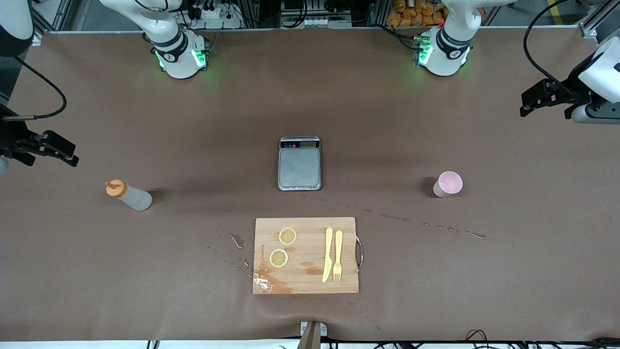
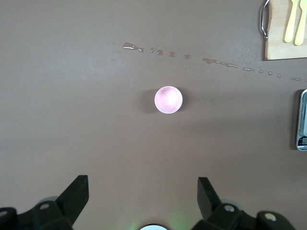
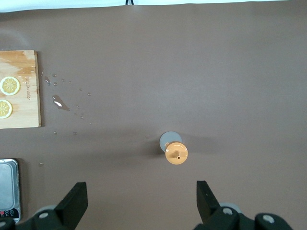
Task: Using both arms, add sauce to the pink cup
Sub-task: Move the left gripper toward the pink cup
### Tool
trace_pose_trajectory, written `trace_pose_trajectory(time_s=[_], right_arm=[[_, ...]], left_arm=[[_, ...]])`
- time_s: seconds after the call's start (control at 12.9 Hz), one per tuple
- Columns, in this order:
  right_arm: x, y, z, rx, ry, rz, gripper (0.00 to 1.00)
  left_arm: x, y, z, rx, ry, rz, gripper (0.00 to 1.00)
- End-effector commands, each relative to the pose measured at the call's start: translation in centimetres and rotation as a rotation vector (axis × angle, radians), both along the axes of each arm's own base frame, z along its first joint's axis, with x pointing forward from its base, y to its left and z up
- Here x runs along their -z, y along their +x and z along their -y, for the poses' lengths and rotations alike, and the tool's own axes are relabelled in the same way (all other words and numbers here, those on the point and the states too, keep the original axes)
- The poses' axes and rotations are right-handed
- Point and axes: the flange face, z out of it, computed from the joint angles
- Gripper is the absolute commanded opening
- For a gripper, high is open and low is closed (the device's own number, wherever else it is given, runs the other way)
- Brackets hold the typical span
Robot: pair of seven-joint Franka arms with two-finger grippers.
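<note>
A brown table (image 1: 310,111) fills the front view. The white left arm (image 1: 450,43) rises at the upper right, the right arm (image 1: 169,43) at the upper left. A wooden cutting board (image 1: 306,281), lower centre, carries two lemon slices (image 1: 287,236), a yellow knife (image 1: 328,254) and a yellow fork (image 1: 337,254). A grey scale (image 1: 300,163) sits at centre. The sauce bottle (image 1: 129,195) stands upright at middle left; the pink cup (image 1: 448,183) stands at middle right. Water drops (image 1: 436,226) trail across the table between scale and cup. The left gripper (image 2: 144,201) hangs at the right edge, fingers spread, empty; its wrist view shows the cup below. The right gripper (image 3: 141,201) hangs at the left edge, fingers spread, above the bottle.
</note>
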Motion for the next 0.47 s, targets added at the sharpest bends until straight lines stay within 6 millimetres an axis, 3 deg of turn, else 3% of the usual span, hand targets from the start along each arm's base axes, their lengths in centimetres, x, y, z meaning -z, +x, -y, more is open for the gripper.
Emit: trace_pose_trajectory(time_s=[0.0, 0.39], right_arm=[[-0.43, -0.32, 0.06, 0.003, -0.014, -0.009, 1.00], [-0.41, -0.33, 0.15, 0.005, -0.014, -0.011, 1.00]], left_arm=[[-0.49, 0.18, 0.11, 0.012, 0.011, 0.001, 1.00], [-0.02, 0.59, 0.47, 0.015, 0.007, 0.001, 1.00]])
